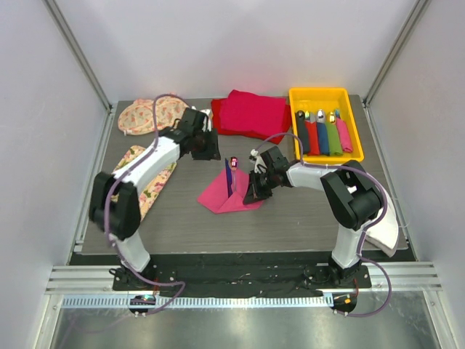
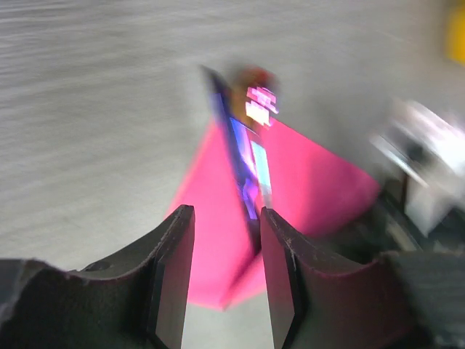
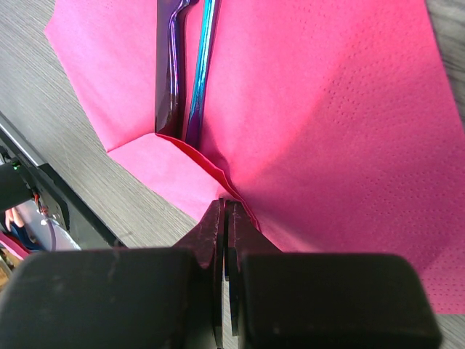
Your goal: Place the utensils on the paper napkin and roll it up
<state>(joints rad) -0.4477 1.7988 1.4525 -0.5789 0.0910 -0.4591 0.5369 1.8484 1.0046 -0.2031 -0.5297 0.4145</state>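
Observation:
The pink paper napkin lies mid-table, partly folded up around the utensils. These are slim dark blue-purple pieces lying with their near ends under the fold. My right gripper sits at the napkin's right edge, and in the right wrist view it is shut on a folded corner of the napkin. My left gripper hovers behind and left of the napkin. The left wrist view is blurred; there the left gripper is open with nothing between its fingers, and the utensils and napkin lie beyond.
A yellow tray at the back right holds several utensils rolled in coloured napkins. A pile of red cloth lies at the back middle. Floral mats lie at the back left and along the left side.

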